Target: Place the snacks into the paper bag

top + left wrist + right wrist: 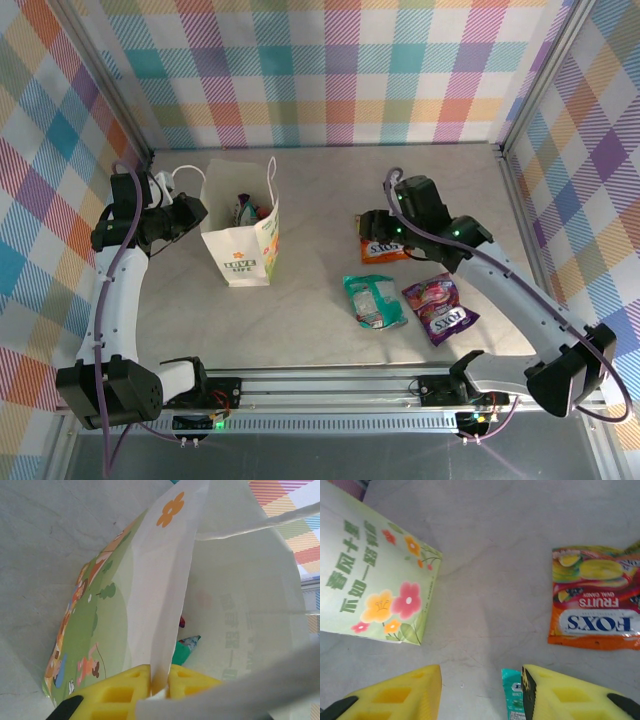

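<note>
The white paper bag [240, 245] stands upright at the left of the table, its mouth open with snack packets [246, 210] inside. My left gripper [197, 213] is shut on the bag's left wall at the rim. In the left wrist view the yellow fingers [120, 692] pinch the paper bag wall [165, 595], and a teal packet [182, 653] lies inside. My right gripper [368, 230] hovers open just left of the orange Fox's packet [385, 249]. The right wrist view shows that gripper [480, 690] empty, with the orange packet [592, 605] to the right and a teal packet [512, 695] by its right finger.
A teal packet [373, 298] and a purple Fox's packet [440, 306] lie flat on the table in front of the orange one. The checked walls close in on three sides. An aluminium rail [330, 385] runs along the near edge.
</note>
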Robot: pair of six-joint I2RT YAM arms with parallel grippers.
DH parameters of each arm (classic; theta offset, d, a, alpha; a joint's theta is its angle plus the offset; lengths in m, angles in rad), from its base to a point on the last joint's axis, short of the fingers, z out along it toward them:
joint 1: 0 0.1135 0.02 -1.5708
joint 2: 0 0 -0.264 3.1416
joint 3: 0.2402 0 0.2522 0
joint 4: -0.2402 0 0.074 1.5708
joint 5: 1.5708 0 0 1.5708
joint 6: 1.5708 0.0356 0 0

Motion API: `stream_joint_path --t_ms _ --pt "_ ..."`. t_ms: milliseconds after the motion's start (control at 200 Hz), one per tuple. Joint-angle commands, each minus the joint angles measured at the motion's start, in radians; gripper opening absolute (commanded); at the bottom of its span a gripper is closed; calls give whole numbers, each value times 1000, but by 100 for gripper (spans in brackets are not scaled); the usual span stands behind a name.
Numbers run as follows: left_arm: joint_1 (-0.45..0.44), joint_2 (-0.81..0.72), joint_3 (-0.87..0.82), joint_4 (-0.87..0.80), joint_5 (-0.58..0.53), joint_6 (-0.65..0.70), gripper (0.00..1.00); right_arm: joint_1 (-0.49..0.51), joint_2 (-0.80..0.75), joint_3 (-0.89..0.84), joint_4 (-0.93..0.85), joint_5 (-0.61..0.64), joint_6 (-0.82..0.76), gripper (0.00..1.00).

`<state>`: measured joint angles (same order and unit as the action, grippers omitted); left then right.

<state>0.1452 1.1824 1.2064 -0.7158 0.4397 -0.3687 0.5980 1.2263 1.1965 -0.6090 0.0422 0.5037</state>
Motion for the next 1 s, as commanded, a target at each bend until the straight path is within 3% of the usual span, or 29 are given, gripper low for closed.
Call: stream_joint_path --t_ms 0,585,995 --pt "-4 -21 -13 -50 -10 28 16 -19 -17 -40 20 -6 71 47" --pt "-4 -10 -1 -85 -37 62 18 -148 13 -198 67 -22 300 56" --pt "-4 8 12 -87 -41 68 18 -288 89 -310 195 -130 391 69"
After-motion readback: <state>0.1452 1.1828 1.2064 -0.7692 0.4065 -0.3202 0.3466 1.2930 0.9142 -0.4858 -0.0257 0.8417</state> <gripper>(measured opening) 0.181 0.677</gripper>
